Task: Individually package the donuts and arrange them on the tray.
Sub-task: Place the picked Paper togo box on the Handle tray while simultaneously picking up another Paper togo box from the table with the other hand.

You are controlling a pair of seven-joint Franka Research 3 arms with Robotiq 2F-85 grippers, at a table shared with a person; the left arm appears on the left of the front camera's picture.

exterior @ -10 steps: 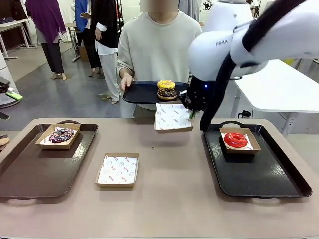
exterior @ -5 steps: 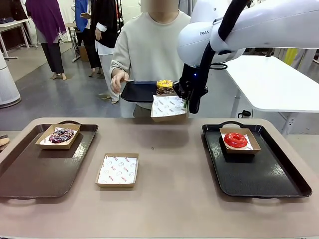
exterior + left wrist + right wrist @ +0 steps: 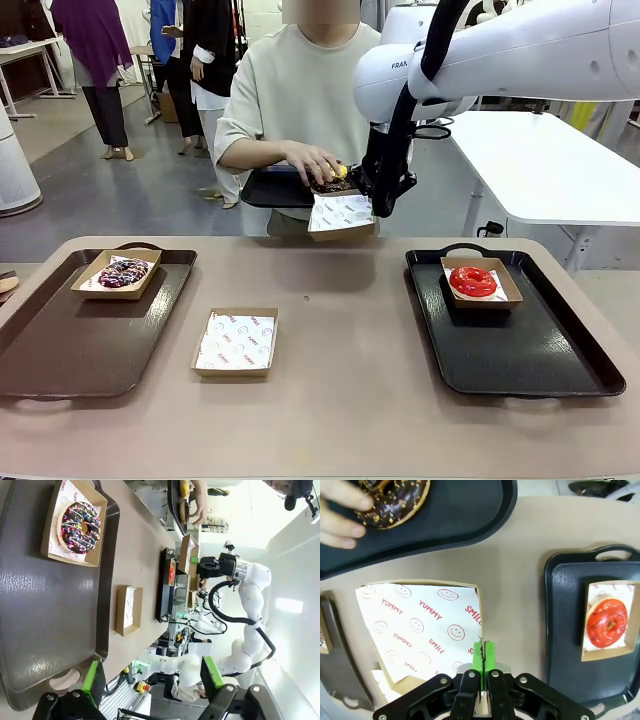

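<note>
My right gripper is shut on the edge of a paper-lined cardboard box, held in the air just under the person's black tray. On that tray the person's hand covers the yellow donut, which sits beside the chocolate donut. The red donut lies in a box on the right tray. The purple donut lies in a box on the left tray. My left gripper hangs open above that tray.
An empty lined box lies on the table between the two trays. The person stands at the far edge of the table. Other people and a white table are farther back.
My right arm has carried the box farther out, close under the person's tray. The person's hand has come down onto the donuts.
</note>
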